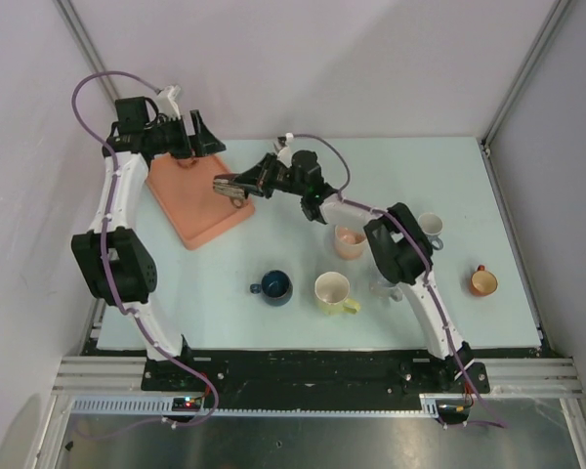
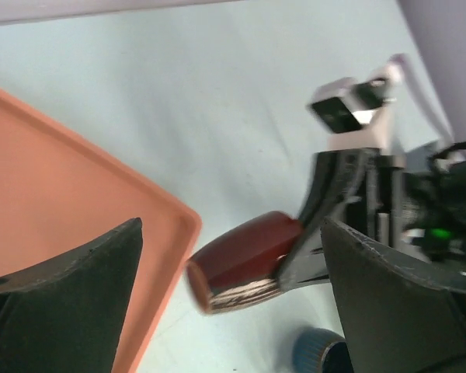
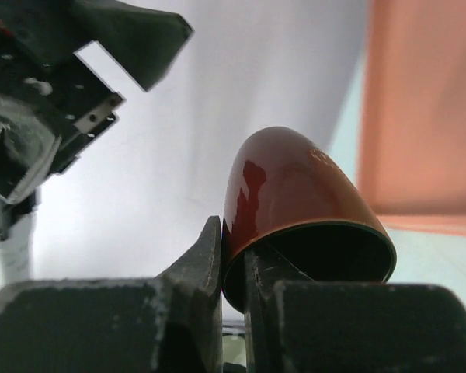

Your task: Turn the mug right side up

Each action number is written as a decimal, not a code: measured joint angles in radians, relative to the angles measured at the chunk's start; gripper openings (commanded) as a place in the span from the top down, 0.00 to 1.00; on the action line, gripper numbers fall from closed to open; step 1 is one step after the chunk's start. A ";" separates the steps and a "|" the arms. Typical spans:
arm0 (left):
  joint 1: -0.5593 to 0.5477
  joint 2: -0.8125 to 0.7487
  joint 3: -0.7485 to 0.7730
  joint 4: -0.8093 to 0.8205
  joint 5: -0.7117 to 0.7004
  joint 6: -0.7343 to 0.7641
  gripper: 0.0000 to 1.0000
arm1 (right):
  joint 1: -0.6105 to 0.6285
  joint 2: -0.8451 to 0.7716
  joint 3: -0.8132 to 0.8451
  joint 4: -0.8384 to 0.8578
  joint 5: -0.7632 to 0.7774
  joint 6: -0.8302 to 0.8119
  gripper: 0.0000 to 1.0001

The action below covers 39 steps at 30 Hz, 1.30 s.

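Note:
A dark red mug (image 1: 235,186) lies on its side in the air over the right edge of the salmon tray (image 1: 190,210). My right gripper (image 1: 248,184) is shut on its rim, one finger inside and one outside, as the right wrist view shows (image 3: 233,252); there the mug (image 3: 295,186) has its base pointing away. My left gripper (image 1: 197,145) is open and empty over the tray's far end. In the left wrist view its fingers (image 2: 78,287) frame the mug (image 2: 245,256) and the tray (image 2: 54,194).
Upright mugs stand on the pale table: blue (image 1: 273,286), yellow (image 1: 332,291), pink (image 1: 349,241), white (image 1: 430,226), orange (image 1: 482,282). The blue mug also shows in the left wrist view (image 2: 318,351). White walls close the back and sides.

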 measured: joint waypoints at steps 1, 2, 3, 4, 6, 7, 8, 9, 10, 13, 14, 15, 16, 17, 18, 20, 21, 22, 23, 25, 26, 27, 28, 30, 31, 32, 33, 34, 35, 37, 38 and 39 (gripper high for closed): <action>0.001 0.000 0.000 0.000 -0.026 0.006 0.01 | -0.004 -0.029 -0.015 -0.069 0.004 -0.056 1.00; 0.002 -0.001 0.000 -0.001 -0.062 0.016 0.01 | -0.008 -0.064 -0.024 -0.164 0.014 -0.132 1.00; 0.002 -0.002 0.000 -0.003 -0.102 0.033 0.00 | -0.010 -0.094 -0.023 -0.253 0.030 -0.206 1.00; 0.003 -0.005 0.000 -0.004 -0.143 0.050 0.00 | -0.010 -0.138 -0.014 -0.388 0.058 -0.312 1.00; 0.003 -0.013 0.000 -0.009 -0.222 0.088 0.00 | -0.010 -0.194 0.054 -0.635 0.122 -0.497 1.00; 0.004 -0.019 0.000 -0.009 -0.267 0.112 0.00 | -0.006 -0.211 0.123 -0.772 0.169 -0.599 1.00; 0.004 -0.024 0.000 -0.010 -0.310 0.137 0.00 | 0.000 -0.220 0.195 -0.890 0.215 -0.691 1.00; 0.004 -0.027 0.000 -0.011 -0.342 0.155 0.00 | 0.008 -0.230 0.264 -1.001 0.262 -0.772 1.00; 0.004 -0.031 0.000 -0.013 -0.382 0.180 0.00 | 0.016 -0.236 0.318 -1.091 0.301 -0.833 1.00; 0.005 -0.033 0.000 -0.021 -0.479 0.249 0.00 | 0.059 -0.264 0.452 -1.362 0.439 -1.017 1.00; 0.006 -0.033 0.000 -0.027 -0.506 0.269 0.00 | 0.077 -0.274 0.475 -1.442 0.480 -1.074 1.00; 0.006 -0.033 0.000 -0.032 -0.525 0.282 0.00 | 0.097 -0.281 0.488 -1.515 0.514 -1.124 1.00; 0.006 -0.033 0.000 -0.037 -0.543 0.298 0.00 | 0.114 -0.285 0.490 -1.579 0.542 -1.167 1.00; 0.007 -0.033 0.000 -0.040 -0.559 0.311 0.00 | 0.131 -0.285 0.489 -1.645 0.565 -1.207 1.00; 0.007 -0.033 0.000 -0.043 -0.568 0.322 0.00 | 0.146 -0.283 0.480 -1.701 0.581 -1.238 1.00; 0.007 -0.033 -0.004 -0.048 -0.582 0.338 0.00 | 0.176 -0.280 0.440 -1.790 0.604 -1.289 1.00; 0.007 -0.033 -0.007 -0.051 -0.589 0.347 0.00 | 0.188 -0.277 0.413 -1.828 0.613 -1.310 1.00; 0.007 -0.033 -0.009 -0.054 -0.593 0.354 0.00 | 0.197 -0.273 0.392 -1.854 0.621 -1.323 1.00; 0.007 -0.033 -0.013 -0.059 -0.601 0.363 0.00 | 0.206 -0.266 0.367 -1.880 0.629 -1.339 1.00; 0.006 -0.033 -0.014 -0.068 -0.612 0.383 0.00 | 0.219 -0.249 0.319 -1.907 0.640 -1.360 1.00; 0.005 -0.033 -0.014 -0.070 -0.617 0.395 0.00 | 0.223 -0.245 0.296 -1.908 0.644 -1.366 1.00; 0.003 -0.033 -0.014 -0.072 -0.628 0.410 0.00 | 0.227 -0.242 0.267 -1.902 0.644 -1.369 1.00; 0.000 -0.033 -0.014 -0.072 -0.635 0.430 0.00 | 0.229 -0.240 0.237 -1.896 0.642 -1.374 1.00; -0.006 -0.032 -0.014 -0.076 -0.652 0.476 0.00 | 0.229 -0.238 0.184 -1.881 0.635 -1.379 1.00; -0.008 -0.030 -0.014 -0.077 -0.659 0.496 0.00 | 0.229 -0.236 0.167 -1.876 0.633 -1.381 1.00; -0.011 -0.026 -0.011 -0.077 -0.663 0.528 0.00 | 0.227 -0.233 0.151 -1.870 0.630 -1.382 1.00; -0.015 -0.018 -0.005 -0.079 -0.668 0.561 0.00 | 0.225 -0.229 0.137 -1.863 0.627 -1.382 1.00; -0.017 -0.004 0.005 -0.079 -0.672 0.595 0.00 | 0.224 -0.222 0.125 -1.857 0.627 -1.382 1.00; -0.020 0.016 0.023 -0.083 -0.679 0.631 0.00 | 0.223 -0.216 0.115 -1.852 0.627 -1.382 1.00; -0.023 0.074 0.080 -0.090 -0.699 0.680 0.00 | 0.220 -0.204 0.101 -1.843 0.630 -1.383 1.00; -0.024 0.113 0.118 -0.089 -0.717 0.697 0.00 | 0.220 -0.204 0.100 -1.839 0.634 -1.383 1.00; -0.025 0.157 0.164 -0.091 -0.737 0.711 0.00 | 0.219 -0.204 0.100 -1.836 0.635 -1.382 0.97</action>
